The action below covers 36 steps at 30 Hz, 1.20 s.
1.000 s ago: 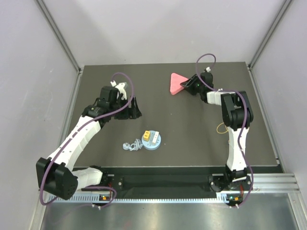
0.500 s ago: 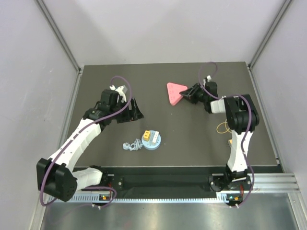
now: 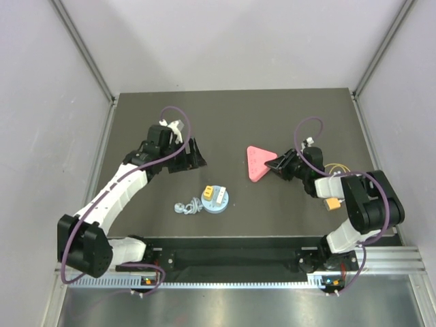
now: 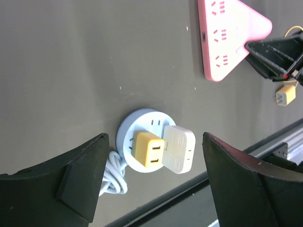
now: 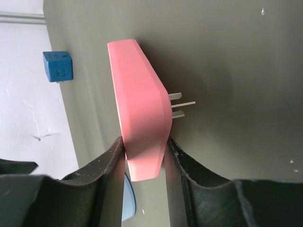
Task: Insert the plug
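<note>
Left arm (image 3: 112,194): elbow folded low at the near left, white forearm angled up toward the table's middle. Left gripper (image 3: 193,154): tilted down at the table, jaws wide apart, nothing between them; dark fingers (image 4: 80,184) frame both sides of the wrist view.

Right arm (image 3: 361,204): elbow bent sharply, tucked close above its base, forearm pointing left. Right gripper (image 3: 278,165): low, near table level, fingers (image 5: 111,175) pinched on one corner of a pink adapter (image 5: 139,118), both pads touching its flat faces.
</note>
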Tool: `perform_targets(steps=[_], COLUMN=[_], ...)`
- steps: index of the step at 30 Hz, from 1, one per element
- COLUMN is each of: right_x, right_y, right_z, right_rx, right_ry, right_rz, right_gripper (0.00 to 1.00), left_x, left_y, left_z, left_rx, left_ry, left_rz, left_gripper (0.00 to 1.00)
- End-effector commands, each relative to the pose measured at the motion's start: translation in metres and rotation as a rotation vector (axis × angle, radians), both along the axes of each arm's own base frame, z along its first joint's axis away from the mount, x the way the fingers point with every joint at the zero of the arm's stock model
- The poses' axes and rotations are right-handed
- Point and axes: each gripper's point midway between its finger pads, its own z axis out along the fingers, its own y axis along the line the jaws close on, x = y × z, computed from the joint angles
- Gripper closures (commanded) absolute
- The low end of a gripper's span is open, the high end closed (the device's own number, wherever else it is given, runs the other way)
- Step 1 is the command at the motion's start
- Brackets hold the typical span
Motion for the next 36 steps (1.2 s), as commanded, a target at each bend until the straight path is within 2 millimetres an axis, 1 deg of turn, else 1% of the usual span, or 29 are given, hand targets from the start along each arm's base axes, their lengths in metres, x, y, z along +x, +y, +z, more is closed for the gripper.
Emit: perform_targets(steps=[1, 2, 3, 5, 6, 7, 8, 9, 10, 11, 12, 13, 14, 15, 16, 17, 18, 19, 20, 21, 22, 23, 24, 25, 26, 27, 29, 32, 36], right_x=[-0.009, -0.011, -0.015, -0.018, -0.021, -0.021, -0.024, -0.023, -0.024, -0.025, -0.028, -0.028, -0.025, -0.030, -0.031, -0.031, -0.036, -0.036, -0.040, -0.042, -0.046, -0.046, -0.047, -0.049, -0.046, -0.047, -0.046, -0.046, -0.045], right_y=[-0.001, -0.001, -0.001, -0.002, -0.003, -0.002, -0.003, -0.002, -0.004, -0.007, -0.010, -0.012, -0.013, -0.016, -0.015, -0.015, -0.014, -0.013, -0.013, -0.014, -0.015, -0.016, -0.019, -0.026, -0.029, -0.031, -0.031, -0.025, -0.022], right_z=[-0.009, -0.011, -0.013, -0.007, -0.006, 0.003, 0.003, 0.008, 0.014, 0.015, 0.013, 0.018, 0.024, 0.022, 0.028, 0.034, 0.039, 0.047, 0.049, 0.054, 0.067, 0.077, 0.085, 0.097, 0.109, 0.120, 0.132, 0.141, 0.136], right_rx=[-0.040, -0.042, -0.041, -0.041, -0.042, -0.038, -0.044, -0.058, -0.074, -0.102, -0.151, -0.168, -0.180, -0.209, -0.212, -0.218, -0.214, -0.212, -0.211, -0.222, -0.225, -0.233, -0.261, -0.290, -0.314, -0.324, -0.330, -0.312, -0.298], right_ry=[0.041, 0.051, 0.061, 0.053, 0.050, 0.025, 0.033, 0.015, 0.003, 0.007, 0.033, 0.025, 0.013, 0.035, 0.020, 0.009, 0.005, -0.019, -0.015, -0.036, -0.073, -0.101, -0.132, -0.165, -0.207, -0.241, -0.274, -0.299, -0.292], right_rz=[-0.004, -0.002, 0.001, 0.002, 0.005, 0.011, 0.016, 0.031, 0.038, 0.039, 0.055, 0.054, 0.058, 0.077, 0.091, 0.100, 0.116, 0.122, 0.128, 0.140, 0.142, 0.141, 0.144, 0.121, 0.117, 0.108, 0.113, 0.140, 0.153], right_gripper=[0.93, 0.90, 0.85, 0.77, 0.67, 0.62, 0.53, 0.49, 0.44, 0.40, 0.33, 0.30, 0.25, 0.24, 0.22, 0.18, 0.16, 0.13, 0.09, 0.06, 0.02, 0.00, 0.00, 0.00, 0.00, 0.00, 0.00, 0.00, 0.00], left_x=[0.026, 0.028, 0.031, 0.040, 0.043, 0.053, 0.058, 0.065, 0.078, 0.087, 0.095, 0.108, 0.117, 0.124, 0.137, 0.150, 0.163, 0.172, 0.180, 0.195, 0.207, 0.205, 0.221, 0.227, 0.226, 0.237, 0.240, 0.242, 0.236], left_y=[0.004, 0.005, 0.006, 0.008, 0.010, 0.014, 0.018, 0.024, 0.038, 0.050, 0.065, 0.071, 0.087, 0.093, 0.096, 0.110, 0.116, 0.123, 0.138, 0.145, 0.152, 0.167, 0.171, 0.173, 0.173, 0.173, 0.174, 0.178, 0.170], left_z=[0.033, 0.035, 0.038, 0.046, 0.047, 0.053, 0.054, 0.056, 0.056, 0.055, 0.055, 0.052, 0.050, 0.049, 0.044, 0.052, 0.035, 0.032, 0.026, 0.038, 0.011, -0.003, 0.010, -0.022, -0.031, -0.037, -0.040, -0.045, -0.058], left_rx=[0.033, 0.037, 0.041, 0.047, 0.056, 0.076, 0.095, 0.121, 0.191, 0.236, 0.261, 0.272, 0.267, 0.251, 0.239, 0.228, 0.245, 0.269, 0.321, 0.349, 0.413, 0.492, 0.502, 0.531, 0.543, 0.549, 0.560, 0.576, 0.531], left_ry=[-0.123, -0.127, -0.138, -0.157, -0.156, -0.174, -0.182, -0.196, -0.220, -0.231, -0.233, -0.232, -0.218, -0.210, -0.200, -0.211, -0.173, -0.170, -0.158, -0.186, -0.132, -0.069, -0.088, -0.012, 0.028, 0.045, 0.073, 0.087, 0.122], left_rz=[0.017, 0.021, 0.030, 0.055, 0.070, 0.099, 0.113, 0.142, 0.199, 0.251, 0.298, 0.321, 0.358, 0.369, 0.373, 0.407, 0.416, 0.418, 0.451, 0.471, 0.459, 0.493, 0.514, 0.497, 0.480, 0.477, 0.494, 0.526, 0.508], left_gripper=[0.16, 0.16, 0.16, 0.16, 0.16, 0.16, 0.16, 0.16, 0.16, 0.16, 0.15, 0.15, 0.15, 0.14, 0.14, 0.14, 0.14, 0.13, 0.12, 0.11, 0.10, 0.09, 0.08, 0.07, 0.07, 0.06, 0.06, 0.06, 0.09])
